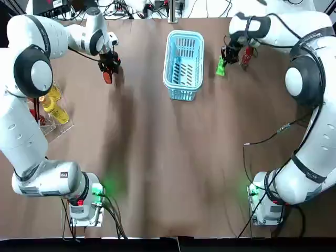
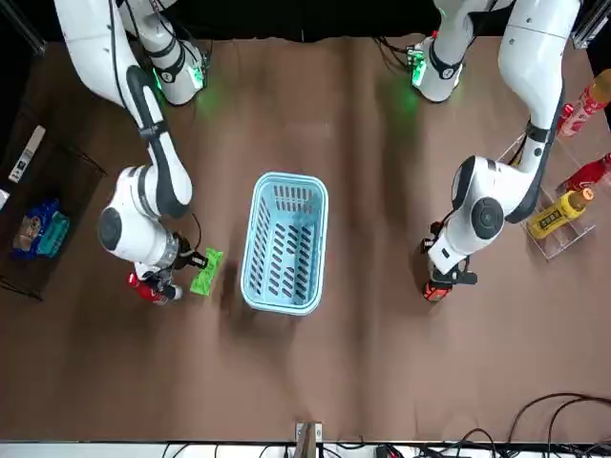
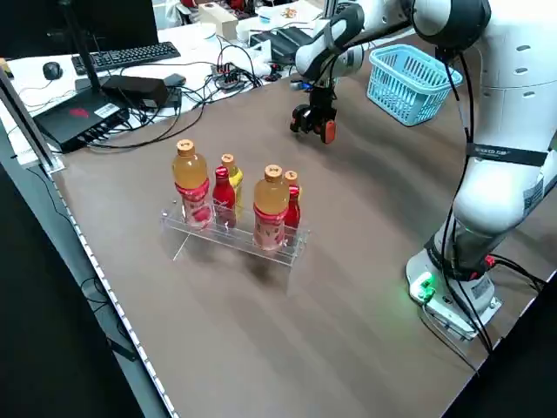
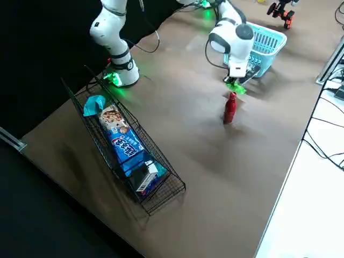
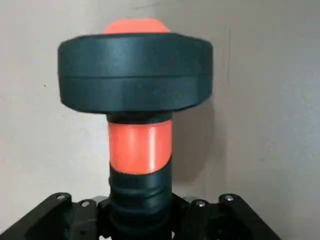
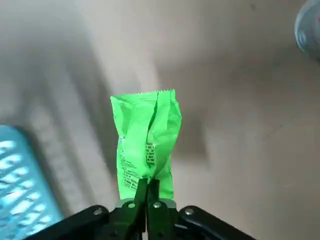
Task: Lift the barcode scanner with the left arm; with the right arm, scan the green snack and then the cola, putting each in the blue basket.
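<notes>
The crinkled green snack [image 6: 145,145] is pinched at one end by the right jaws; the left jaws clamp the orange-black scanner [image 5: 135,100].

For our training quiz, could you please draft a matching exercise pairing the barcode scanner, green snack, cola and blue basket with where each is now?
1 barcode scanner
2 green snack
3 cola
4 blue basket

A red, standing on the table
B pinched in the right gripper
C empty, mid-table
D gripped in the left gripper

Pairs: 1-D, 2-B, 3-A, 4-C
</notes>
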Controlling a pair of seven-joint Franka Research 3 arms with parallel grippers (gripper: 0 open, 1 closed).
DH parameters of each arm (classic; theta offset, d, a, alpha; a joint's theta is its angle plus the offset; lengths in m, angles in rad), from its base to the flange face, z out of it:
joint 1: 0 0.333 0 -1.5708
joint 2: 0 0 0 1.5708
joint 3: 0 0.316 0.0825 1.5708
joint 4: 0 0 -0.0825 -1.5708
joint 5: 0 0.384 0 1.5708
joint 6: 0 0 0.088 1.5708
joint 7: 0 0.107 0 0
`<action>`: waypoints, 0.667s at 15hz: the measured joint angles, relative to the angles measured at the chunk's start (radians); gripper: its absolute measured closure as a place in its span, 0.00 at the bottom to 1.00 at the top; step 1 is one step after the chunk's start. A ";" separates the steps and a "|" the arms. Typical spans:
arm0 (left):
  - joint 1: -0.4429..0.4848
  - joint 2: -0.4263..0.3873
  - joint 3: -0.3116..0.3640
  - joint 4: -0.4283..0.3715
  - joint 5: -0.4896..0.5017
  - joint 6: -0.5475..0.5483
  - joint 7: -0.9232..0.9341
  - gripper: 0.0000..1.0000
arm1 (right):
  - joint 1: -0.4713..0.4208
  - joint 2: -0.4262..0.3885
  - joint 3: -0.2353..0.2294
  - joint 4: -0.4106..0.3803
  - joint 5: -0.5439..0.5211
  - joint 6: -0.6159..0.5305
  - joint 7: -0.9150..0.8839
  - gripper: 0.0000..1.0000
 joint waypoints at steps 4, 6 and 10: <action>0.000 -0.008 -0.005 0.015 0.000 -0.004 -0.019 0.94 | -0.012 -0.074 -0.019 0.103 -0.001 -0.151 -0.049 0.98; 0.004 -0.037 -0.027 0.030 0.000 -0.007 -0.045 0.94 | -0.037 -0.108 -0.023 0.140 -0.001 -0.217 -0.103 0.98; 0.009 -0.134 -0.117 0.069 -0.022 -0.076 -0.154 0.94 | -0.053 -0.149 -0.019 0.189 0.001 -0.275 -0.189 0.98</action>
